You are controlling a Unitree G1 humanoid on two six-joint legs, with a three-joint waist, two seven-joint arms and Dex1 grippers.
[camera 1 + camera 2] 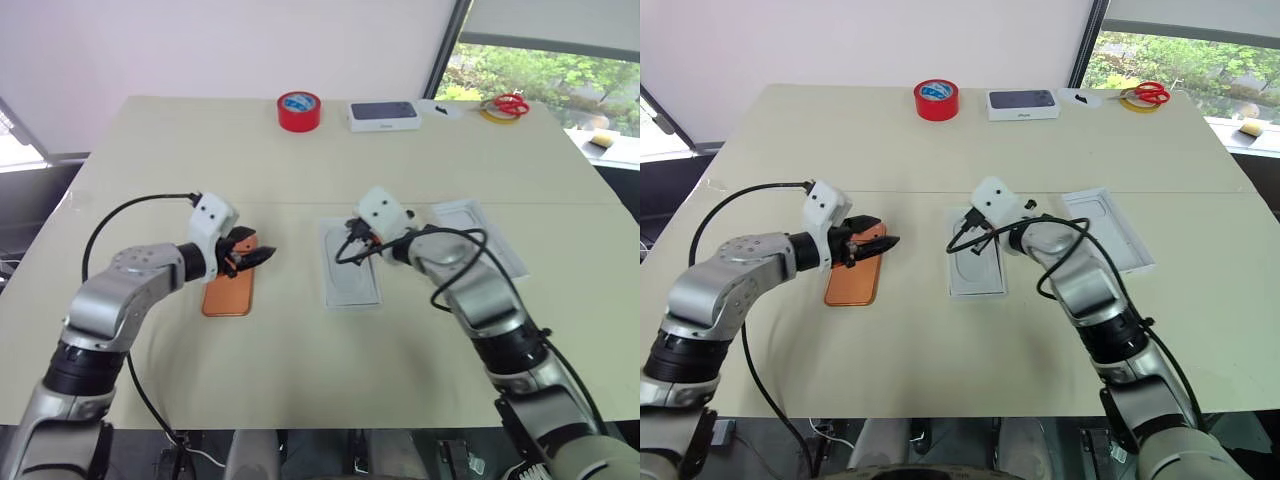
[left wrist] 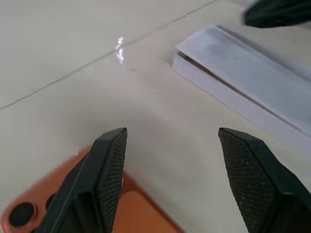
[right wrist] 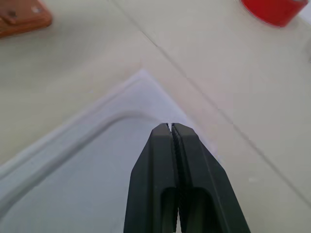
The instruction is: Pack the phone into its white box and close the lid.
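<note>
The left gripper (image 1: 258,255) is nearest, with its two black fingers spread apart and nothing between them. It hangs over the far end of the phone (image 1: 229,286), which lies flat on the table (image 1: 300,370) with its orange back up. In the left wrist view the phone's camera lenses sit just below one finger (image 2: 99,179).

To the right of the phone, a little apart, lies a white piece with a raised rim and a rounded outline on its face (image 1: 352,268). It looks like the thin insert sitting in the white box, but I cannot tell for sure. The right gripper (image 1: 349,254) is over it, fingers pressed tight together and holding nothing, tips low above its far part.

Further right, just past the right arm, another white piece (image 1: 1108,229) lies tilted; it looks like the lid.

At the far edge of the table sit a red tape roll (image 1: 299,110), a thicker white box with a dark phone picture (image 1: 384,115), and red scissors (image 1: 511,103)
</note>
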